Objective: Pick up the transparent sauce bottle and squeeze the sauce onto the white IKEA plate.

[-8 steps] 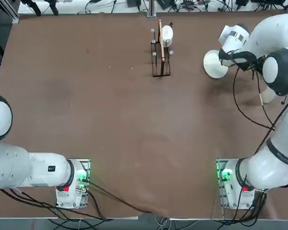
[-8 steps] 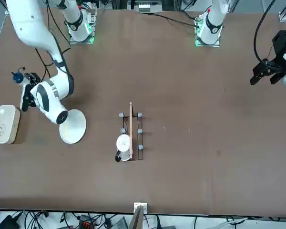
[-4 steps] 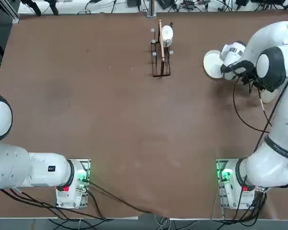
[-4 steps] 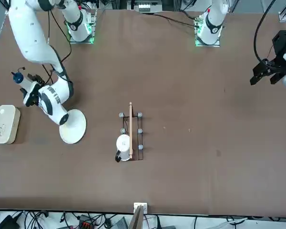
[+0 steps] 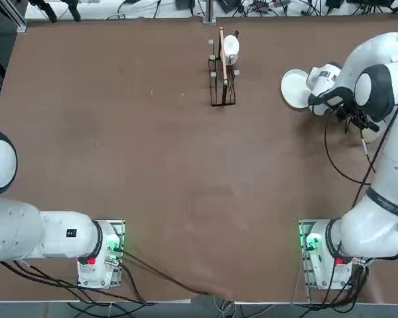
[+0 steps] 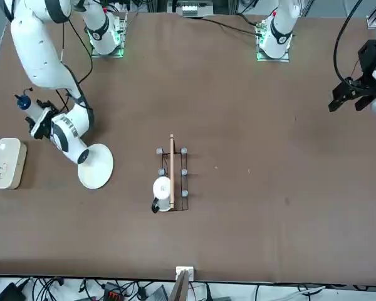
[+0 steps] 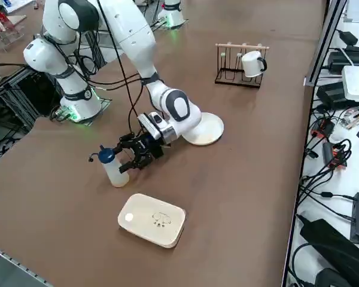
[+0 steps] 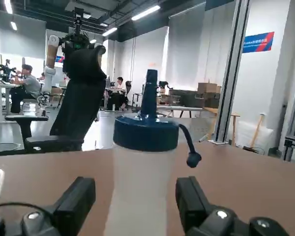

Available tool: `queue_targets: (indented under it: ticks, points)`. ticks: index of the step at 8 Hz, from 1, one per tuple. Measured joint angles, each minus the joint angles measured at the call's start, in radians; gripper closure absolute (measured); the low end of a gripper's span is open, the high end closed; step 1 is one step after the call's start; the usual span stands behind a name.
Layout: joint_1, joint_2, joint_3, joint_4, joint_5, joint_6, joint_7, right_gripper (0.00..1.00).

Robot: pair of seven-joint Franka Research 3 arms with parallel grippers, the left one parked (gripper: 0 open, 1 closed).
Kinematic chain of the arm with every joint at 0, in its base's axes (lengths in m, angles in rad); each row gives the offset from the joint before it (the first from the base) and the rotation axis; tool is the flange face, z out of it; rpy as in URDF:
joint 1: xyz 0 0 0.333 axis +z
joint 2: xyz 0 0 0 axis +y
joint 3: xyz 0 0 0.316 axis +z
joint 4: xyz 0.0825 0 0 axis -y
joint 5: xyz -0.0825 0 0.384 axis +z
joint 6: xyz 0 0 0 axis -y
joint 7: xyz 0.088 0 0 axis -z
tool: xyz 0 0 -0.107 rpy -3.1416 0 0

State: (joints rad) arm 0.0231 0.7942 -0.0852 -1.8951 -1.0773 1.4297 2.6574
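The transparent sauce bottle, whitish with a blue cap, stands upright on the brown table near the robot's right-hand edge. My right gripper is low over the table beside it, open. In the right wrist view the bottle stands between the two fingers, with a gap on each side. The front view shows the bottle just beyond the gripper. The white IKEA plate lies flat behind the wrist, nothing on it; it also shows as a plate from overhead.
A white rounded-rectangle dish lies close to the bottle, toward the table's edge. A dark wire rack with a white mug stands further along the table's far side. People sit at desks in the room beyond.
The right arm's wrist has swung away from the plate and toward the bottle, bringing the open fingers to either side of it. The bottle and plate have not moved.
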Motion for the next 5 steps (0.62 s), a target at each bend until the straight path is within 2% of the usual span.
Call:
queue_targets:
  ticks: [2, 3, 4, 5]
  points:
    - [-0.029, 0.027, 0.0, -0.01, -0.045, 0.007, 0.059, 0.04]
    - [-0.034, 0.038, 0.0, -0.011, -0.052, 0.008, 0.065, 0.14]
    - [-0.033, 0.039, 0.0, -0.011, -0.054, 0.009, 0.066, 0.35]
    - [-0.031, 0.038, 0.0, -0.01, -0.055, 0.009, 0.066, 0.43]
